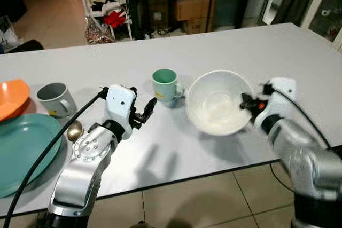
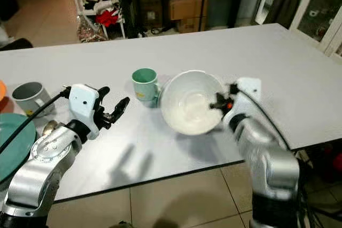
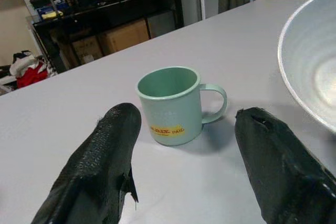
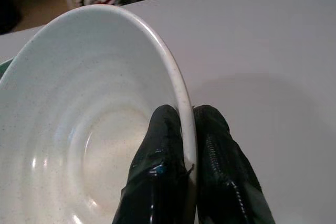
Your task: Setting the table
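Observation:
A large white bowl is tilted above the grey table, held by its right rim. My right gripper is shut on that rim, one finger inside the bowl and one outside. A mint green mug with a yellow label stands just left of the bowl. My left gripper is open, hovering over the table a short way in front of the mug, which shows between its fingers.
At the table's left are a grey mug, a teal plate, an orange dish and a gold spoon. Beyond the table stand a dark shelf with boxes and a rack with clothes.

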